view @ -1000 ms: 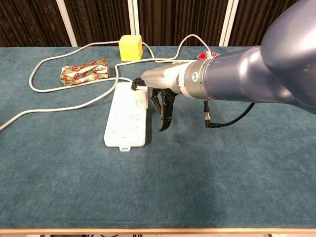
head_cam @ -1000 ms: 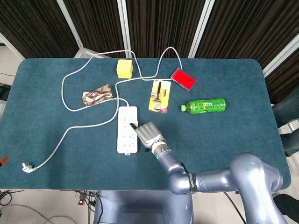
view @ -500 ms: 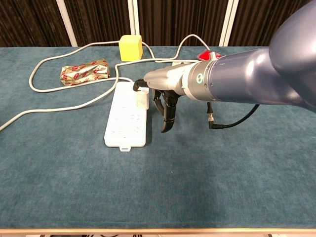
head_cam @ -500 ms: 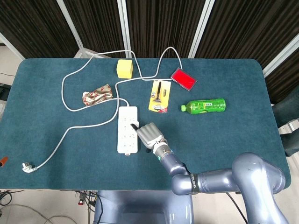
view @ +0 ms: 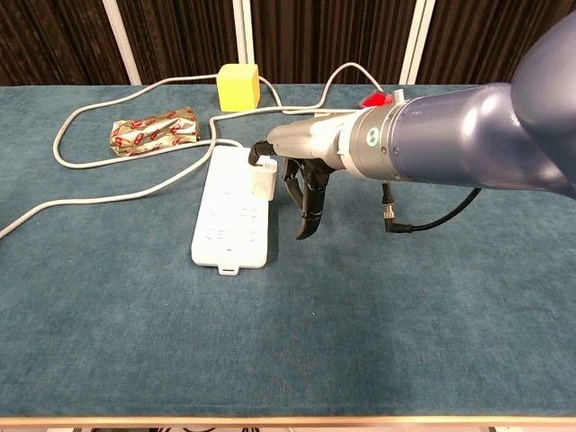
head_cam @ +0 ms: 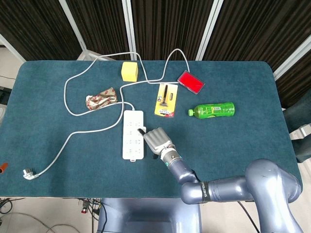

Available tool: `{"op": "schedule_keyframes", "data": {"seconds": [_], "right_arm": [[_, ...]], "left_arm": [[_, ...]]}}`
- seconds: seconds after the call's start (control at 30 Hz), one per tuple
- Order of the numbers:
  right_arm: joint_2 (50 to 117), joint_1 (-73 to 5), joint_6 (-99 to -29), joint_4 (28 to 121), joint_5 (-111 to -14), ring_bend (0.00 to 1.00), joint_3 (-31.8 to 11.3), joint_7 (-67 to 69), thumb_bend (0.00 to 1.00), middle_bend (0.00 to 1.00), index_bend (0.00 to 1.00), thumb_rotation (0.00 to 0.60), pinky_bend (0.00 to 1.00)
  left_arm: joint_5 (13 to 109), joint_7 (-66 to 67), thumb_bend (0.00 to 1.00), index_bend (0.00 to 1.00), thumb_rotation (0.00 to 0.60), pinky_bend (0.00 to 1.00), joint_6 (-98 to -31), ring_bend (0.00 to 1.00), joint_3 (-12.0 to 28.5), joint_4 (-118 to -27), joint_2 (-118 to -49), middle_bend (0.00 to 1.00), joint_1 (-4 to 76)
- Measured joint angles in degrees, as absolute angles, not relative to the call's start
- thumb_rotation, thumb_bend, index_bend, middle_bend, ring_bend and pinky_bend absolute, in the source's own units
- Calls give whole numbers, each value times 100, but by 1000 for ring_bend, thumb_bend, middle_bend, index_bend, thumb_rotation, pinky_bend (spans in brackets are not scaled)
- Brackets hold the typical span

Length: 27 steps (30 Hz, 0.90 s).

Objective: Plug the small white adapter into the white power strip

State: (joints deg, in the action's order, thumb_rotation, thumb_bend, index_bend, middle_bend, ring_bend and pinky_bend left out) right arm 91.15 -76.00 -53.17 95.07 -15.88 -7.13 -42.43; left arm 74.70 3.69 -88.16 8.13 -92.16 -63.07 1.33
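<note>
Right hand (view: 292, 175) pinches the small white adapter (view: 262, 183) over the white power strip (view: 229, 216); razor pack (head_cam: 166, 99) lies beyond.

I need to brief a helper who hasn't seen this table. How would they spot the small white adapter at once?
Find the white power strip lying left of the table's middle. On its right edge, under the right hand, sits the small white adapter: a little white block standing up from the strip's flat face.
</note>
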Motion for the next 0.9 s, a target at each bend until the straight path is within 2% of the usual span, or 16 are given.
{"op": "schedule_keyframes", "data": {"seconds": [0.07, 0.17, 0.27, 0.47, 0.63, 0.77, 0.9], "right_arm": [[9098, -7550, -5328, 9538, -1680, 558, -783, -4116, 213, 519, 285, 600, 395], [9056, -7458, -5326, 9594, -1840, 491, -926, -3860, 213, 418, 174, 600, 382], [8990, -7325, -5347, 9670, -2109, 432, -1096, -3530, 212, 328, 111, 600, 348], [8682, -6950, -5423, 9957, -2636, 308, -1489, -2738, 213, 194, 50, 600, 248], [8091, -6493, -5603, 10363, -3150, 241, -1630, -2311, 213, 148, 36, 600, 180], [7592, -5984, -6071, 10702, -3738, 206, -1501, -2134, 213, 140, 35, 600, 139], [7206, -5246, -6682, 10955, -4647, 203, -1117, -1860, 213, 140, 36, 600, 137]], "left_arm": [[7468, 372, 84, 179, 600, 0, -8818, 0, 814, -9217, -6307, 0, 133], [7471, 361, 84, 179, 600, 0, -8815, 0, 813, -9218, -6300, 0, 131], [7472, 363, 84, 179, 600, 0, -8815, 0, 813, -9217, -6300, 0, 131], [7463, 401, 84, 179, 600, 0, -8823, 0, 820, -9214, -6317, 0, 134], [7488, 425, 84, 179, 600, 0, -8810, 0, 802, -9218, -6326, 0, 142], [7529, 465, 84, 179, 600, 0, -8800, 0, 776, -9227, -6340, 0, 152], [7564, 498, 84, 179, 600, 0, -8821, 0, 765, -9239, -6357, 0, 155]]}}
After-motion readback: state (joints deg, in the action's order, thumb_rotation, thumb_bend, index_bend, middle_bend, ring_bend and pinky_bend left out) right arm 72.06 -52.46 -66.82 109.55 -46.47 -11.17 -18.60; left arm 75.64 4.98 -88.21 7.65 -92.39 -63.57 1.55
